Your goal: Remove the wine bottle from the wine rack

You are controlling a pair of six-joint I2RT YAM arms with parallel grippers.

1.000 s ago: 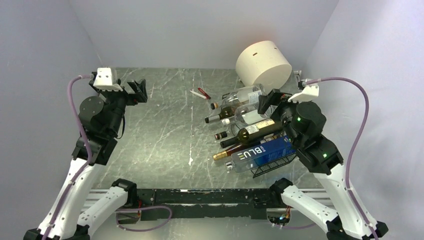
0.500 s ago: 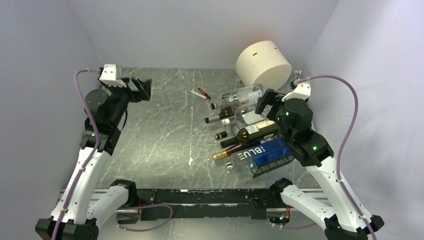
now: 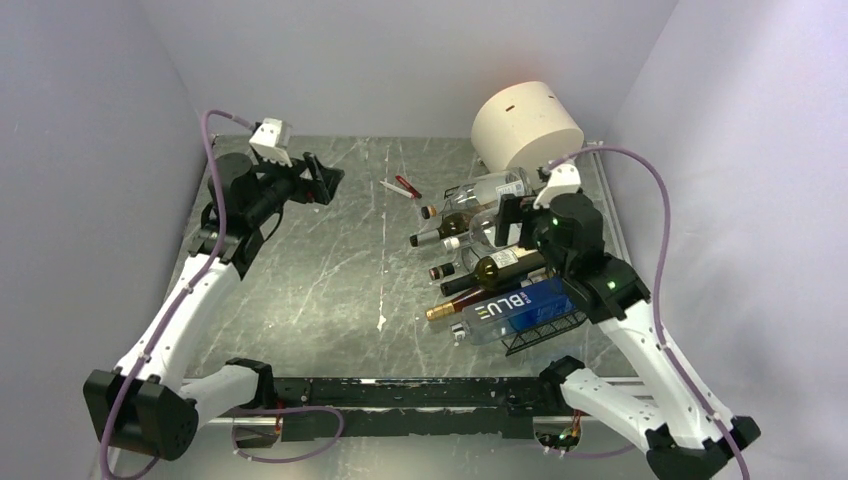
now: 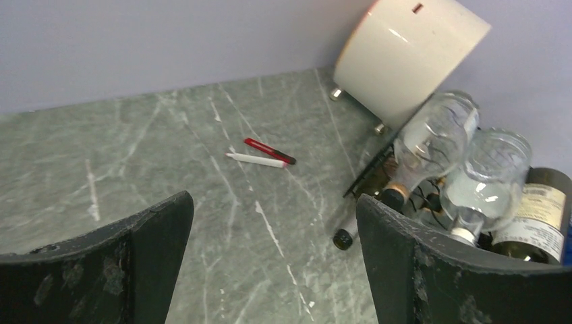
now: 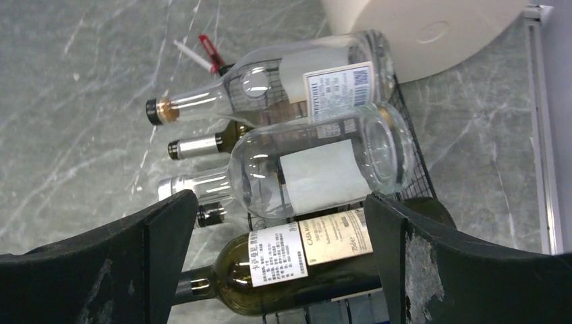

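Observation:
The black wire wine rack lies at the right of the table and holds several bottles with necks pointing left. A dark green wine bottle with a cream label lies in the middle, clear bottles behind it and a blue "BLU" bottle in front. My right gripper is open above the bottles. In the right wrist view its jaws straddle the dark wine bottle and a clear bottle, with rack mesh behind. My left gripper is open and empty at the far left, its jaws over bare table.
A cream cylinder lies tilted behind the rack, also in the left wrist view. A red pen and a white pen lie on the marble table left of the rack. Grey walls close in both sides.
My left arm has swung right and stretched out toward the table's back middle. My right gripper has moved lower over the bottles. Both stay open.

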